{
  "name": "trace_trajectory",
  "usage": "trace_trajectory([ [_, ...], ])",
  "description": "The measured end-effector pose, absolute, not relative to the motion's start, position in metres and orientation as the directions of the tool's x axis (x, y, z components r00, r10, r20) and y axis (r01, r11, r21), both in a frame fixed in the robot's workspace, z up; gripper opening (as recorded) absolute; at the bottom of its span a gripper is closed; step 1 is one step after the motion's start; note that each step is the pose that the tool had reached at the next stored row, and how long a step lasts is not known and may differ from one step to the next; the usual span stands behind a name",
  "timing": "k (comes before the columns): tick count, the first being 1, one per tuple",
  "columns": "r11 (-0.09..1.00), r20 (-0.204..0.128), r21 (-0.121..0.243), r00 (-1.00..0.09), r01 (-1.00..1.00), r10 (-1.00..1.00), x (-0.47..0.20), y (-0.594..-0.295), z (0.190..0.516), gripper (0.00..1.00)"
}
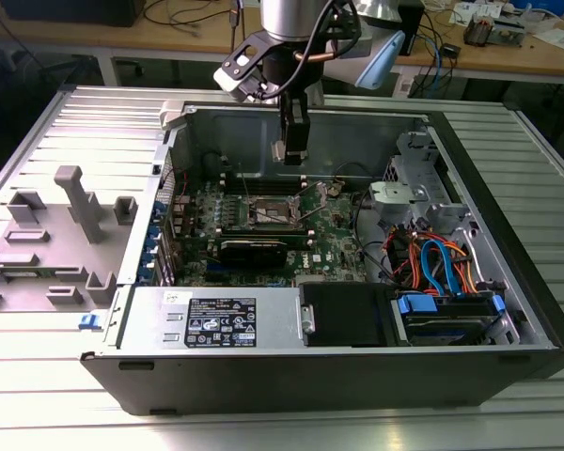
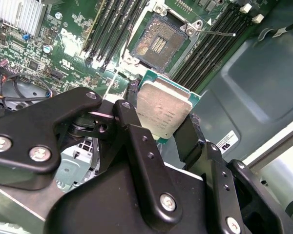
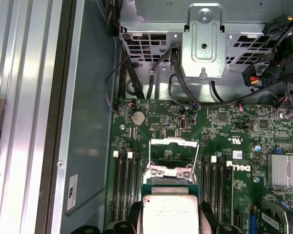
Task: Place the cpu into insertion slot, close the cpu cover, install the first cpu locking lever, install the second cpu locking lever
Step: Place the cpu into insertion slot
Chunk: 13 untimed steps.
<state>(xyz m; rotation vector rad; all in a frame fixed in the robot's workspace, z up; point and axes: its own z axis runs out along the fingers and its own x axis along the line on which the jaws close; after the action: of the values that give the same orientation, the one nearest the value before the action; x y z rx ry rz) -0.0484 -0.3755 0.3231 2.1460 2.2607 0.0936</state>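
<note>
Cpu (image 2: 163,109) is held by the claw (image 2: 162,113), which is clenched on 2 opposite edges of the chip, with 1 black finger (image 2: 190,134) pressed against each side. The silvery-grey top of the cpu (image 3: 171,214) is seen in both wrist views, with a green border showing along its edges.

The chip is kept in the air, apart from the insertion slot (image 2: 158,41), and is not seated in it. In the exterior view the claw (image 1: 294,150) is seen hanging above the insertion slot (image 1: 273,211), inside the opened computer case (image 1: 263,132).

The dark centre of the insertion slot is left uncovered in the second wrist view. In the first wrist view the cpu cover (image 3: 175,142) is seen raised at the edge of the insertion slot, with the board visible through its window. A thin metal rod (image 2: 217,33) is seen jutting from 1 corner of the insertion slot.

Long black memory slots (image 3: 122,180) are set on both sides of the insertion slot. A finned heatsink (image 3: 284,170) is mounted further out on the green board, beyond 1 bank of them. The case is laid on its side on a ribbed metal bench (image 1: 75,113).
</note>
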Motion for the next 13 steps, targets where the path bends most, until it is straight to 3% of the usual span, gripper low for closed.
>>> trace_trajectory([
  [13, 0.051, 0.031, 0.051, -0.052, 0.997, 0.998, -0.0484, -0.3775, 0.3207, 0.55],
])
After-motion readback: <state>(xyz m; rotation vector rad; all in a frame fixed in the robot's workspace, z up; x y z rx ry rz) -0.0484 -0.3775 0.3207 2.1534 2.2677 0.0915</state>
